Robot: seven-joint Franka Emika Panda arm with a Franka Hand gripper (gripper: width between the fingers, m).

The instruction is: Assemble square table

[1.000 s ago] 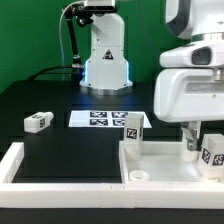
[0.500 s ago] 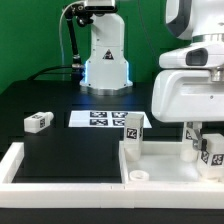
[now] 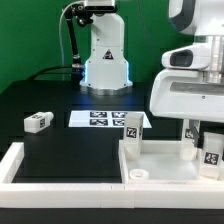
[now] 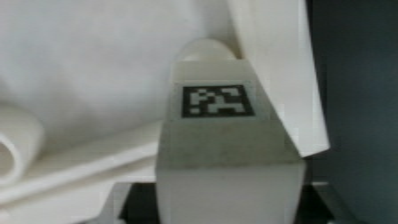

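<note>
TOOL: tool clamped on upright leg block | PANEL: square panel lies on counter at the exterior view's right, held block over it — seating cannot be told | OTHERS: second and third leg blocks upright at panel's far corners; fourth leg block lies apart, near marker board

White panel, black-and-white tagged white leg blocks, black table.
</note>
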